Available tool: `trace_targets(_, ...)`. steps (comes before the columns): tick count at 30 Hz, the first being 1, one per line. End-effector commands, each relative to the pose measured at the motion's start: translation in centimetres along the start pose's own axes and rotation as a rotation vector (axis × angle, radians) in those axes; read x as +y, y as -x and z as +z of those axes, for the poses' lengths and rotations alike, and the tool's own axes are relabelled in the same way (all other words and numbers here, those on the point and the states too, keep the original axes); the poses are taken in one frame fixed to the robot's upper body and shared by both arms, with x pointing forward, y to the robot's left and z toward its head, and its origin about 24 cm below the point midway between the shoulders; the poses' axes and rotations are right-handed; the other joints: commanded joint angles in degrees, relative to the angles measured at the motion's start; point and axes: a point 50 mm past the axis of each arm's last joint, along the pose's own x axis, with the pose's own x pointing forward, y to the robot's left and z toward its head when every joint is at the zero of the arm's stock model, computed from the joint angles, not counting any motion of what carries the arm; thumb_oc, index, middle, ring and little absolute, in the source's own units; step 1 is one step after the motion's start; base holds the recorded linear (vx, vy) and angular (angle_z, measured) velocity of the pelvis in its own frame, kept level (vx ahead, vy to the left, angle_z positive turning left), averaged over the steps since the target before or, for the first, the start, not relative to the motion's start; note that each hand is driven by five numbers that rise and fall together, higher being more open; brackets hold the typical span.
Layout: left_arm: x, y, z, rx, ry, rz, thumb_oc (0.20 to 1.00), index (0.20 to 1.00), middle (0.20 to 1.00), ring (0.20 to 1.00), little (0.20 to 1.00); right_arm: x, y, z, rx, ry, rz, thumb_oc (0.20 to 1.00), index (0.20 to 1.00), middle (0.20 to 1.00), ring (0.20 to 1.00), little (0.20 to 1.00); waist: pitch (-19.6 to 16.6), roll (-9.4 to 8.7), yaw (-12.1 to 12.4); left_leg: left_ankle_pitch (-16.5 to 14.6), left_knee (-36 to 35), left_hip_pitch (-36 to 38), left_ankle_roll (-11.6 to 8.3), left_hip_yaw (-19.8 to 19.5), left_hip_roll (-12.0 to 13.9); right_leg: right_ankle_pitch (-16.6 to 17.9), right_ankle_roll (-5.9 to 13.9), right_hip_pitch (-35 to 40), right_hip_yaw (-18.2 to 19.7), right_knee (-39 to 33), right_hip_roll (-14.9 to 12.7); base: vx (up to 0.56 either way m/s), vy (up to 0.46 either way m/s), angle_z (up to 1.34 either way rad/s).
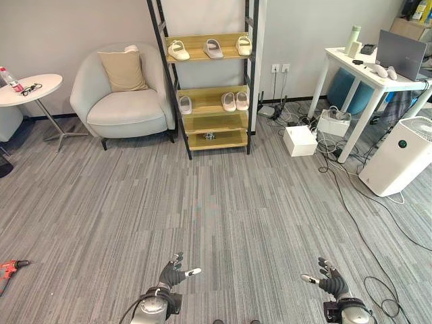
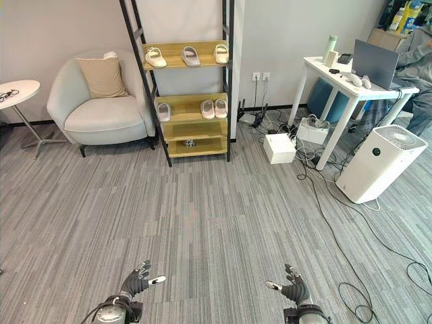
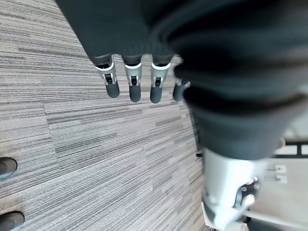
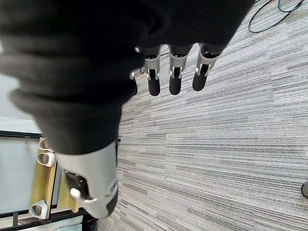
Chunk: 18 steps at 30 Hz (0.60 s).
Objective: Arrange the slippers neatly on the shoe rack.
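Note:
A black-framed shoe rack [image 1: 253, 74] with wooden shelves stands against the far wall. Its top shelf carries three pale slippers [image 1: 212, 48] spaced apart. The shelf below holds a single slipper [image 1: 185, 104] at its left and a pair [image 1: 235, 101] at its right. A small dark object [image 1: 209, 136] lies on the lowest shelf. My left hand [image 1: 173, 275] and right hand [image 1: 330, 280] hover well above the carpet at the near edge, far from the rack. Both are open with straight fingers [image 3: 134, 82] and hold nothing; the right fingers [image 4: 175, 77] point at bare carpet.
A grey armchair [image 1: 121, 94] with a beige cushion stands left of the rack, a round white side table [image 1: 30, 90] further left. To the right are a white box [image 1: 300, 140], floor cables, a white desk [image 1: 368, 77] with a laptop, and an air purifier [image 1: 398, 155]. A red tool [image 1: 9, 268] lies on the carpet at left.

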Motion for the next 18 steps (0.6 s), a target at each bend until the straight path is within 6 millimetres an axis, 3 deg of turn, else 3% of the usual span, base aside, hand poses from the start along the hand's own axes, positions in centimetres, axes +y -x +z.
trace_targets(1, 0.5, -1.0, 1.8, -0.055, 0.007, 0.021, 1.000, 1.000, 1.000, 1.000, 1.000, -0.4, -0.6, 2.5, -0.109, 0.034, -0.011, 1.000, 1.000, 1.000, 1.000, 1.000, -0.62, -2.25, -0.05, -2.87, -0.05, 0.59, -2.05, -2.41, 1.33, -5.50, 3.90, -0.45, 3.65, -0.29, -3.97, 0.00, 0.000, 0.00)
trace_targets(18, 0.7, -0.8, 0.1, 0.029, 0.030, 0.043, 1.000, 1.000, 1.000, 1.000, 1.000, 0.3, -0.4, 2.3, -0.109, 0.016, 0.005, 1.000, 1.000, 1.000, 1.000, 1.000, 0.27, -2.15, -0.89, -2.66, -0.05, 0.10, -2.57, -1.46, 1.54, -5.50, 3.94, -0.65, 2.94, -0.29, -4.33, 0.00, 0.001, 0.00)
